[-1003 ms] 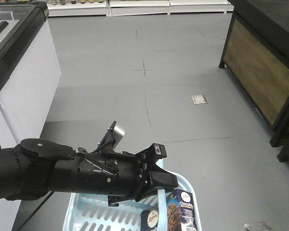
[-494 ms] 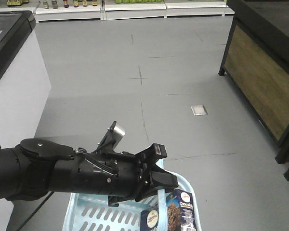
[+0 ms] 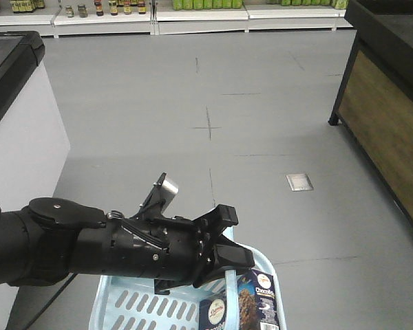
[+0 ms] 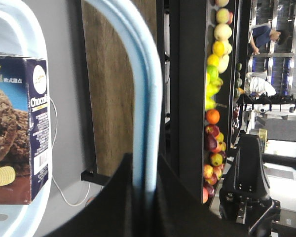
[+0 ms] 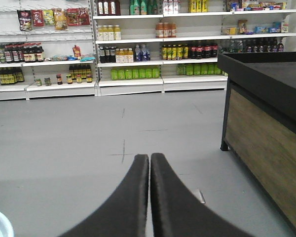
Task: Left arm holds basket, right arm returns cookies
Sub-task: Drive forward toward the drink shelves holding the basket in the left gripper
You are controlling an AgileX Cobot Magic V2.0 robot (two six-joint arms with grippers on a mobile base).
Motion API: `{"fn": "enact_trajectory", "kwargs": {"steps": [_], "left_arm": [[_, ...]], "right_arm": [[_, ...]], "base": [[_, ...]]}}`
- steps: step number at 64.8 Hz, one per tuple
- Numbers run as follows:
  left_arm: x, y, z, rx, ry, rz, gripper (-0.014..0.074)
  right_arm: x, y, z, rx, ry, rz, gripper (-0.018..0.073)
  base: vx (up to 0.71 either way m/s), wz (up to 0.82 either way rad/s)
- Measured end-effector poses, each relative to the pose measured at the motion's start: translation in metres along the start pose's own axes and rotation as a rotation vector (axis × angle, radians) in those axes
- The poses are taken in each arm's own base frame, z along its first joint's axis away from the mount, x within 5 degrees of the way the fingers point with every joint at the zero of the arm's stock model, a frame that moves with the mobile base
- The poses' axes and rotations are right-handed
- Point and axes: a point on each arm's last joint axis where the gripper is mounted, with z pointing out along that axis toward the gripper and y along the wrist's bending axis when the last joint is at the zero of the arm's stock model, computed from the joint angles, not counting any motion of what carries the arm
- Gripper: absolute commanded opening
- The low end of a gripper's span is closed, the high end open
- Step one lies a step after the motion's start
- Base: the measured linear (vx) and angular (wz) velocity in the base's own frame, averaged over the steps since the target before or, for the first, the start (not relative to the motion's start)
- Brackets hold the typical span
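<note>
My glossy black left arm (image 3: 110, 251) reaches in from the lower left. The left gripper (image 3: 233, 240) is shut on the pale blue handle (image 4: 149, 98) of the light blue basket (image 3: 127, 302), and the left wrist view has its jaws pressed on both sides of the handle. The dark navy cookies carton (image 3: 256, 302) stands upright inside the basket, at its right side, and its barcode panel (image 4: 39, 148) shows in the left wrist view. My right gripper (image 5: 149, 159) hovers over the grey floor, shut and empty, its fingers touching.
A second dark blue pack (image 3: 217, 313) sits beside the carton. A dark counter with wood panelling (image 3: 392, 117) stands right, a white chest cabinet (image 3: 17, 130) left. Stocked shelves (image 5: 138, 44) line the far wall. A fruit display (image 4: 214, 98) is beside the basket.
The surroundings have slid across the front view: the wooden counter shifted right, the white cabinet drew back left, the far shelves show more. The left arm, basket and carton keep their places.
</note>
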Motion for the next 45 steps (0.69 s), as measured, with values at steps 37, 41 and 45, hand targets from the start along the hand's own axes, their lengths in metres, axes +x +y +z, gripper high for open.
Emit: {"fn": "enact_trajectory", "kwargs": {"steps": [37,41,45], "left_arm": [[-0.0001,0.0,0.0,0.0,-0.001,0.0,-0.0006],[-0.0001,0.0,0.0,0.0,-0.001,0.0,-0.0006],[-0.0001,0.0,0.0,0.0,-0.001,0.0,-0.0006]], "right_arm": [[0.0,0.0,0.0,0.0,0.0,0.0,-0.0008],[0.0,0.0,0.0,0.0,0.0,0.0,-0.0008],[0.0,0.0,0.0,0.0,0.0,0.0,-0.0008]], "base": [[0.39,0.04],[0.4,-0.01],[0.41,-0.01]]}}
